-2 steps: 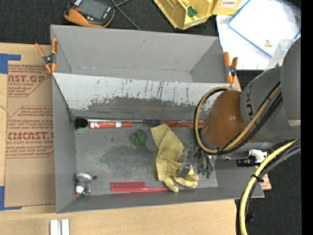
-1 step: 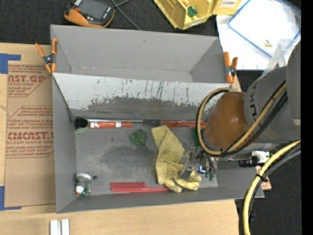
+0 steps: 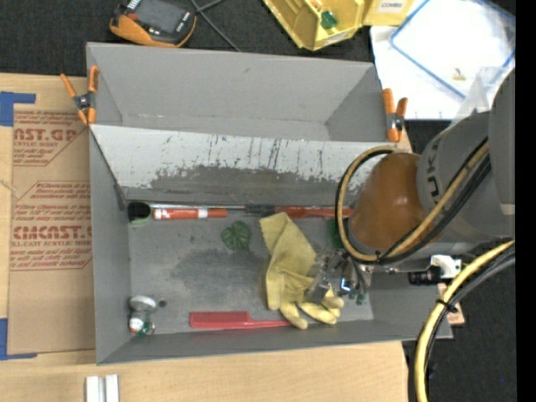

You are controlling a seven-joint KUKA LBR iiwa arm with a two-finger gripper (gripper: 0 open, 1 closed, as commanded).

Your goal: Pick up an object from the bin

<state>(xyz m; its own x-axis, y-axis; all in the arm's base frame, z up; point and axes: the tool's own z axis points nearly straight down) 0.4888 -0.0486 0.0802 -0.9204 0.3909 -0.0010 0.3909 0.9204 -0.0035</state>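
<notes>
Lower right, your gripper hangs over the yellow glove; you cannot tell whether open or closed; red bar lies lower left.

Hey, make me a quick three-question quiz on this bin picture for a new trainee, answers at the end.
1. Fill in: the red flat stick lies along the ___ edge of the bin floor in the view, top or bottom.
2. True or false: the small green piece lies to the view's left of the yellow glove.
3. The gripper is nearest which thing? A the red flat stick, B the small green piece, C the yellow glove.
Key: 1 bottom; 2 true; 3 C.
</notes>
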